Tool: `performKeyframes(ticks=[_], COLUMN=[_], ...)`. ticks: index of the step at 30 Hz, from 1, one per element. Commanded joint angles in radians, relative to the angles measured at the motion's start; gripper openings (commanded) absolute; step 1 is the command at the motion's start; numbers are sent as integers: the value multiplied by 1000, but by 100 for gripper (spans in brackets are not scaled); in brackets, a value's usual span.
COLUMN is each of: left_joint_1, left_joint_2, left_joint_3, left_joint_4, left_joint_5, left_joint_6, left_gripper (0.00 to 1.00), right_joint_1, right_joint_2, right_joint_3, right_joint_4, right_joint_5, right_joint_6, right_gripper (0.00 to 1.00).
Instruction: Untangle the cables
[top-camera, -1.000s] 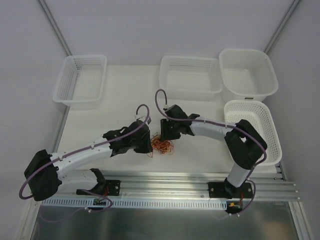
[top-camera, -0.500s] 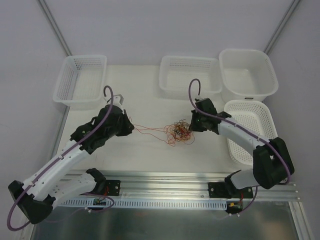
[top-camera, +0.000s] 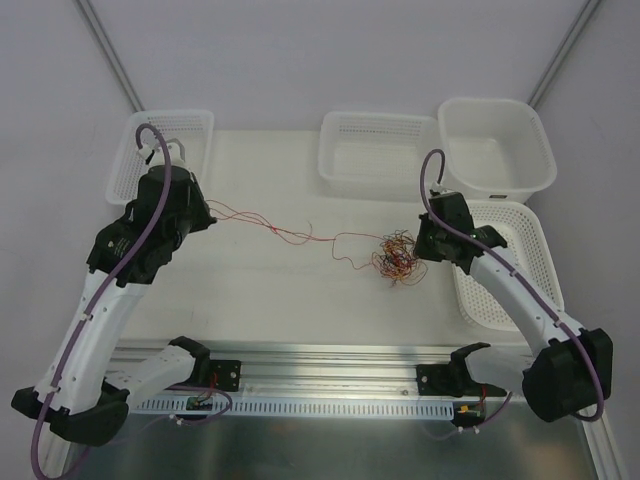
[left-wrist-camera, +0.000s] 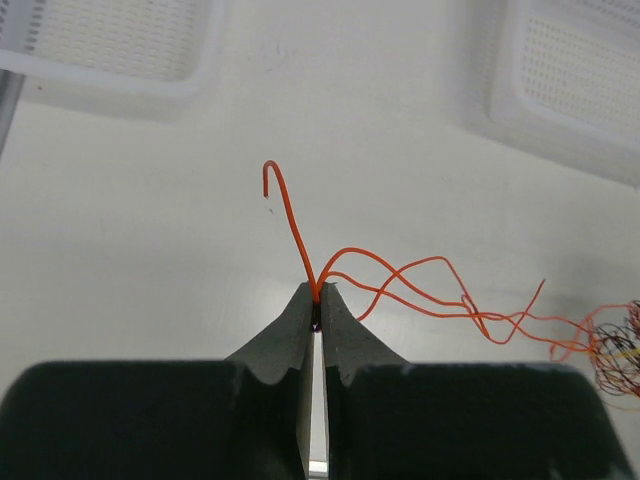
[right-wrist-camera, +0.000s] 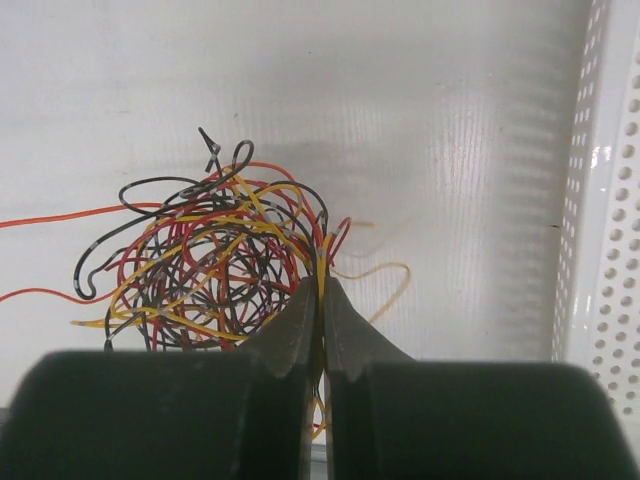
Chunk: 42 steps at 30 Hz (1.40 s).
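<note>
Orange, hair-thin and wavy: the strand (left-wrist-camera: 295, 222) heads our list at the left. Its end is pinched in the left gripper (left-wrist-camera: 317, 295), fingers shut on it, above the far left corner of the table (top-camera: 270, 295), just before the left basket (top-camera: 160, 116). From there it runs right across the middle of the surface into the knot.

Next, the cables (top-camera: 395, 258): a curly knot of red, black, yellow and orange wire, lying right of centre, near the right edge and just beside the right basket (top-camera: 530, 262).

Last, the right gripper (right-wrist-camera: 321, 285): fingers closed at the knot's right side, with a yellow wire between the tips. We cannot tell how many others are caught.

Step in hand, as we judge it: drawing one strand free while the knot is anchored.
- We would pull slowly along the strand's own line.
- We would hold the knot low so it does not lift or drag.
- We would ease off if the loops cinch tighter.
- We note the wire may slip from either grip.
</note>
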Motion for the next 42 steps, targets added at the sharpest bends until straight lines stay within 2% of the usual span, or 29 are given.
performKeyframes(ticks=[1,4,7,15,20,26,30,33,37,38,42], left_joint_1=[26,37,49,88,170,351,408,411,411,410,410], left_joint_2=[25,39,53,102,148,156,143,139,113,108,82], left_joint_3=[37,21,-31,-310,-442,-467,-437,-417,-436,-440,-466], left_joint_4=[-75,-75,-76,-47,8,58,85,115,160,172,186], left_joint_5=[-101,-82,-124,-91,-98,-66,-33,24,177,240,377], left_joint_6=[61,63,68,-35,-67,-80,-69,-25,28,41,78], left_gripper=[0,0,0,0,0,0,0,0,0,2,38], right_joint_1=[-6,-6,-9,-17,-53,-99,-109,-109,-107,-109,-101], right_joint_2=[-83,-109,-128,-217,-253,-295,-322,-319,-316,-309,-277], right_joint_3=[93,116,138,263,418,527,529,492,374,325,201], right_joint_4=[-59,-67,-96,-113,-172,-239,-243,-242,-174,-151,-68], right_joint_5=[-9,-33,-23,-180,-190,-190,-173,-204,-322,-343,-409], right_joint_6=[-30,-39,-44,-65,-117,-157,-188,-185,-135,-125,-58], right_gripper=[1,1,1,1,1,1,1,1,1,1,1])
